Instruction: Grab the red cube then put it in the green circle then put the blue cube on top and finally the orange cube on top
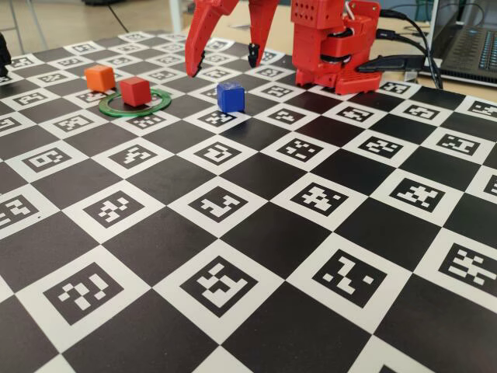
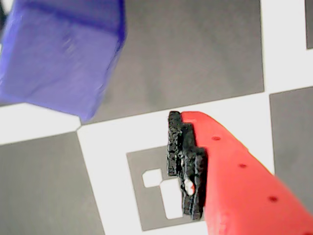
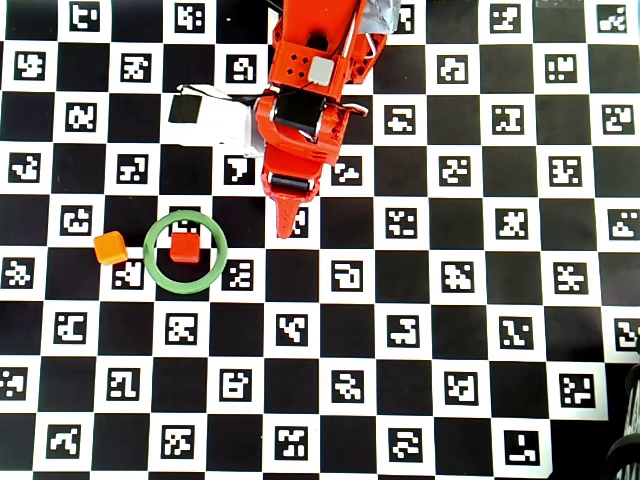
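Note:
The red cube sits inside the green circle. Left of the ring in both the fixed and overhead views lies the orange cube. The blue cube stands alone to the right of the ring in the fixed view and fills the top left of the wrist view. My gripper hangs open just behind and above the blue cube, holding nothing. The wrist view shows only one black-padded fingertip, to the right of the cube. Overhead, my arm hides the blue cube.
The table is a black-and-white checkerboard of marker squares. The red arm base stands at the back, with cables and a laptop to its right. A white part fixed to the gripper sticks out beside the arm in the overhead view.

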{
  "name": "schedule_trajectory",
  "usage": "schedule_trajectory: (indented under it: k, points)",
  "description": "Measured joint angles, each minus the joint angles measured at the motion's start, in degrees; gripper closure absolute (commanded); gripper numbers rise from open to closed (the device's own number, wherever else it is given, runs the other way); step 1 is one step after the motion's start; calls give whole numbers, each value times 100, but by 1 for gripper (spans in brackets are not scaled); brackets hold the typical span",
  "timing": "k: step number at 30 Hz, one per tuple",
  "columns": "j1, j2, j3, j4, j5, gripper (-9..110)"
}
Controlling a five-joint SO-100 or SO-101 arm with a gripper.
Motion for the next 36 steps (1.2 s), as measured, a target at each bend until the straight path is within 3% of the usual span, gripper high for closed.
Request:
schedule_trajectory:
  k: [20,36]
  points:
    - [211,-606,659,-1257,-316,50]
    - [325,-756,747,-1477,-413,51]
